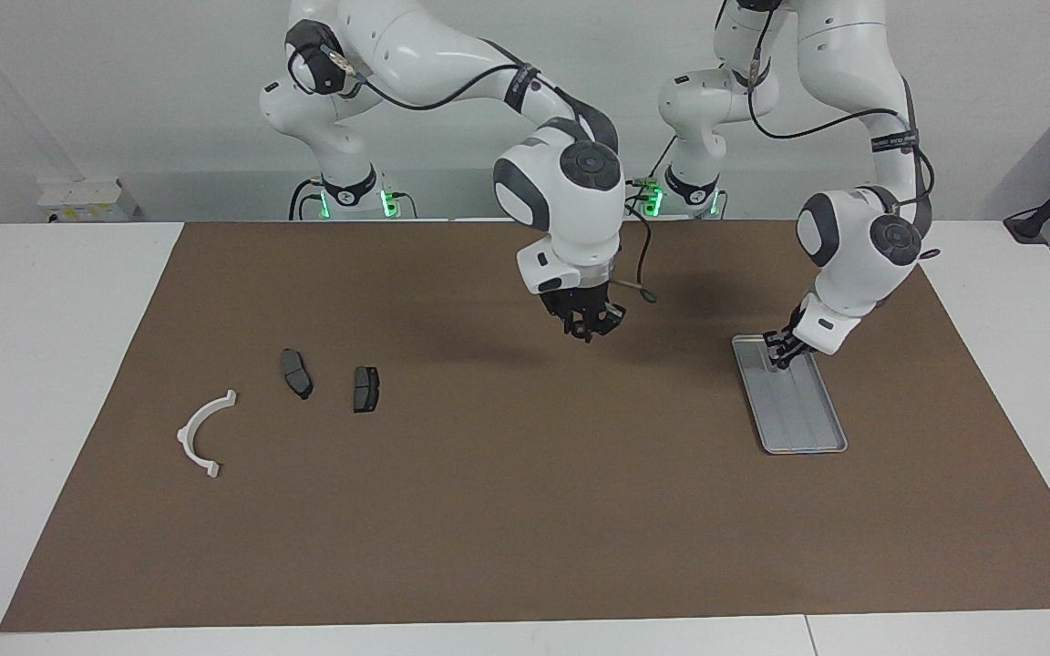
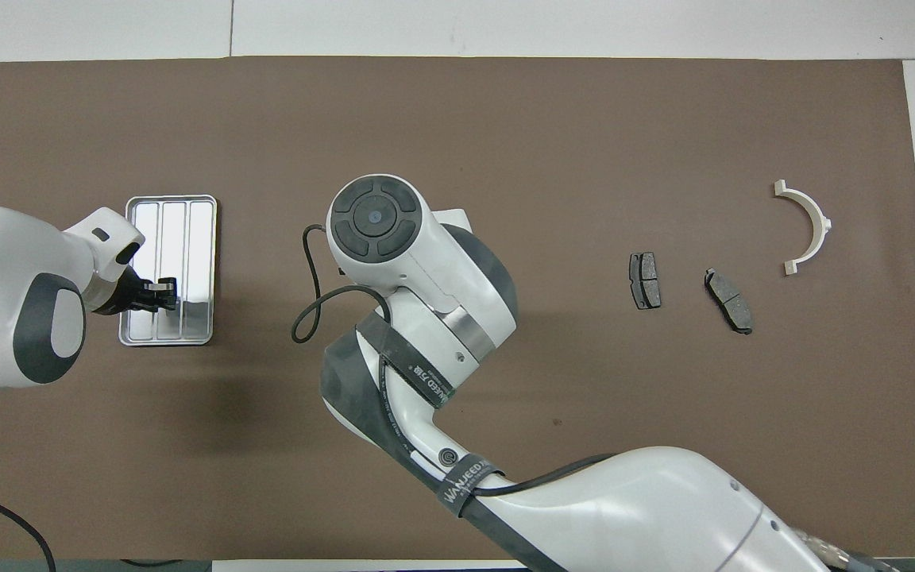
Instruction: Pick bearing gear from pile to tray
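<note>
The pile lies toward the right arm's end of the table: a white arc bracket [image 1: 186, 432] [image 2: 821, 222] and two dark grey brake-pad plates [image 1: 295, 374] [image 1: 365, 389] [image 2: 645, 280] [image 2: 729, 300]. The silver tray [image 1: 803, 449] [image 2: 133, 238] lies toward the left arm's end. My right gripper [image 1: 591, 328] hangs over the bare mat between pile and tray, fingertips drawn together. The bearing gear is hidden, and I see nothing between those tips. In the overhead view the right arm covers its own hand. My left gripper [image 1: 778, 355] [image 2: 162, 292] is shut, low over the tray's end nearest the robots.
A brown mat [image 1: 525, 528] covers most of the white table. The right arm's cable loop [image 2: 306, 310] hangs beside its wrist. The mat between the tray and the plates holds nothing else.
</note>
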Motion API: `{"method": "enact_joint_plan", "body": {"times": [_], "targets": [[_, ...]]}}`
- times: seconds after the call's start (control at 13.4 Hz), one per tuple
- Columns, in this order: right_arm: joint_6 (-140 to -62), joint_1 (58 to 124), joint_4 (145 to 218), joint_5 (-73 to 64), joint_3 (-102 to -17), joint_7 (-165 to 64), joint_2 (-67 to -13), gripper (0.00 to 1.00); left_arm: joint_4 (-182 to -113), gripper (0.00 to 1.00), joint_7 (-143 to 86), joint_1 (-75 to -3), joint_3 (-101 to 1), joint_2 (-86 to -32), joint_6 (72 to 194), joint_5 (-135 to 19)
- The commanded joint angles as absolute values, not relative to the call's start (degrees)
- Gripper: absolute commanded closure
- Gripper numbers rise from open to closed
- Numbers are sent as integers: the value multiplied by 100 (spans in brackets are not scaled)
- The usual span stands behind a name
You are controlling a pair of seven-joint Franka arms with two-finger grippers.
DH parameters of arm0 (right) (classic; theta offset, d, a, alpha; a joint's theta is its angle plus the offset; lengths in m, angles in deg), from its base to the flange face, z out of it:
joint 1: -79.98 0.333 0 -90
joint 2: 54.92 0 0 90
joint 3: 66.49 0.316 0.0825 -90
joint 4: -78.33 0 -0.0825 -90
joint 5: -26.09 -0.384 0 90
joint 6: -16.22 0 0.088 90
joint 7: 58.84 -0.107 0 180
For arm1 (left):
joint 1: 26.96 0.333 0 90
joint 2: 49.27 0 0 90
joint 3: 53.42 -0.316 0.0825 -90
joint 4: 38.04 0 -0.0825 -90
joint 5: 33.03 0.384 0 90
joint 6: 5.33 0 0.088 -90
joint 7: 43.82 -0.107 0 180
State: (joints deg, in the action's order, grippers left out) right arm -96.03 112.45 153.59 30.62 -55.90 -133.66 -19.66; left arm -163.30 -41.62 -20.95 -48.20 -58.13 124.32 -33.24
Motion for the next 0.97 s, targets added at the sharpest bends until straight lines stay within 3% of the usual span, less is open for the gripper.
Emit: {"method": "enact_joint_plan", "body": {"times": [0.0, 0.15, 0.52, 0.6, 0.75, 0.9], "targets": [[-10241, 11276, 15312, 3303, -5603, -13600, -1450, 100, -16618, 91, -4180, -2054, -4797, -5603, 12624, -3224], [-10330, 11250, 15312, 3434, -5603, -13600, -1326, 100, -16627, 84, -4180, -2054, -4797, -5595, 12633, -3224], [-10726, 11224, 15470, 3611, -5603, -13600, -1176, 100, -16706, 79, -4162, -2063, -4797, -5595, 12676, -3224], [-10726, 11224, 15470, 3611, -5603, -13600, -1176, 100, -16706, 70, -4171, -2063, -4797, -5595, 12668, -3224], [-10753, 11215, 15470, 3611, -5603, -13600, -1176, 100, -16689, 31, -4171, -2063, -4797, -5595, 12633, -3224], [-10744, 11215, 15470, 3602, -5603, -13609, -1176, 100, -16575, 28, -4110, -2081, -4797, -5595, 12493, -3224]]}}
